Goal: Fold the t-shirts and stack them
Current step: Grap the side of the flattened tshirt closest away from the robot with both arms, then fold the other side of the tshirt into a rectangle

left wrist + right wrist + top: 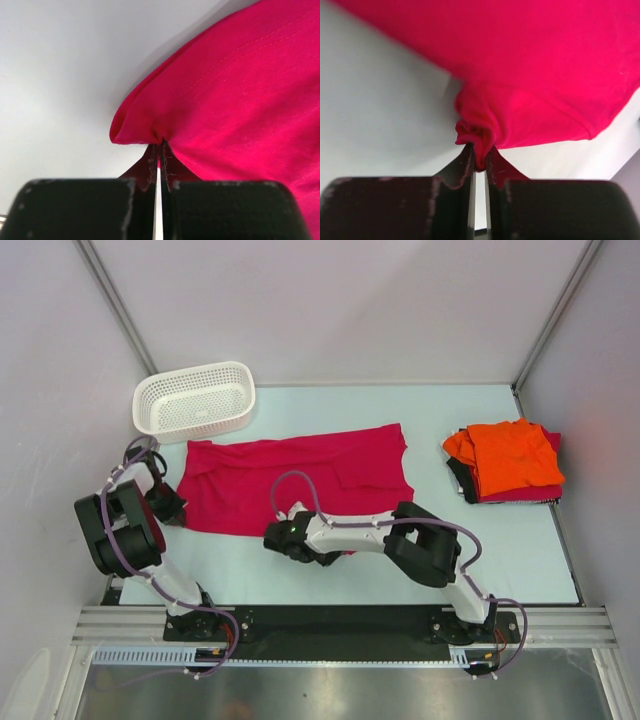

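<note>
Wrist views show left gripper (159, 150) and right gripper (480, 161) pinched shut on the near edge, probably hem, of the limp, light shirt (300, 475).

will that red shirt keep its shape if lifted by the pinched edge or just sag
Probably floppy: the crimson shirt bunches where the right end effector pinches it. It would likely sag between grips, since the left end effector holds only an edge.

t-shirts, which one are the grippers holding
The crimson t-shirt spread out in the middle: the left gripper and the right gripper each pinch its edge. The orange t-shirt lies folded at the right, with no gripper near it.
</note>
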Available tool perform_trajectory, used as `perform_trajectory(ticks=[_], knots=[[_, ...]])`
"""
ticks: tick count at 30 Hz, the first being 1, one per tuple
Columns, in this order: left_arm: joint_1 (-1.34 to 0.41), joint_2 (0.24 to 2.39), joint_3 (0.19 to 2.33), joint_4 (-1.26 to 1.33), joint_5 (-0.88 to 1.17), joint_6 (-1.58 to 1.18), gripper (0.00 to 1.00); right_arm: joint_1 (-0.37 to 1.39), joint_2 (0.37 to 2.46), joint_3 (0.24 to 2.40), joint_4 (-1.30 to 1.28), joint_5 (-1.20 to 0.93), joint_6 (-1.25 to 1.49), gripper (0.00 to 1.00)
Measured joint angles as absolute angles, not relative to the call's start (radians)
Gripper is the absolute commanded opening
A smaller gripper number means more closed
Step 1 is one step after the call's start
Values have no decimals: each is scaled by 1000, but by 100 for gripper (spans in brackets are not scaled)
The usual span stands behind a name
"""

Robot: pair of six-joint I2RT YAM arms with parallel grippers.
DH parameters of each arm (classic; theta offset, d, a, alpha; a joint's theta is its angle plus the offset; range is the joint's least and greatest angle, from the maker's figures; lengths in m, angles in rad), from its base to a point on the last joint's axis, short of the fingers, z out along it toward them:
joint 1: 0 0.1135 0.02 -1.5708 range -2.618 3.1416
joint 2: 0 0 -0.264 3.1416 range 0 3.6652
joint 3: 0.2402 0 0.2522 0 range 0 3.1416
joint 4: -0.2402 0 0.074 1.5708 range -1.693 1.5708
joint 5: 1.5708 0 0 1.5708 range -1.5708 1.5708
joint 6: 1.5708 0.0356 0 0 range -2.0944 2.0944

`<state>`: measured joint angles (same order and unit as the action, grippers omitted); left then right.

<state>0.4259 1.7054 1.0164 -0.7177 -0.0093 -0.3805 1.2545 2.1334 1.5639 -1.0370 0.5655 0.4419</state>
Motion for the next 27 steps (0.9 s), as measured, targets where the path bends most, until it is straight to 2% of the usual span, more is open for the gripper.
perform_trajectory(ticks=[9, 20, 27], knots=[[428, 1676, 1000, -693, 35, -384, 0, 1147, 2096, 1522, -1080, 590, 470, 5], [427, 1376, 966, -709, 83, -414, 0, 1119, 1990, 1528, -1116, 625, 420, 6], [410, 1394, 1031, -720, 104, -463, 0, 1047, 1990, 1570, -1087, 651, 338, 6]])
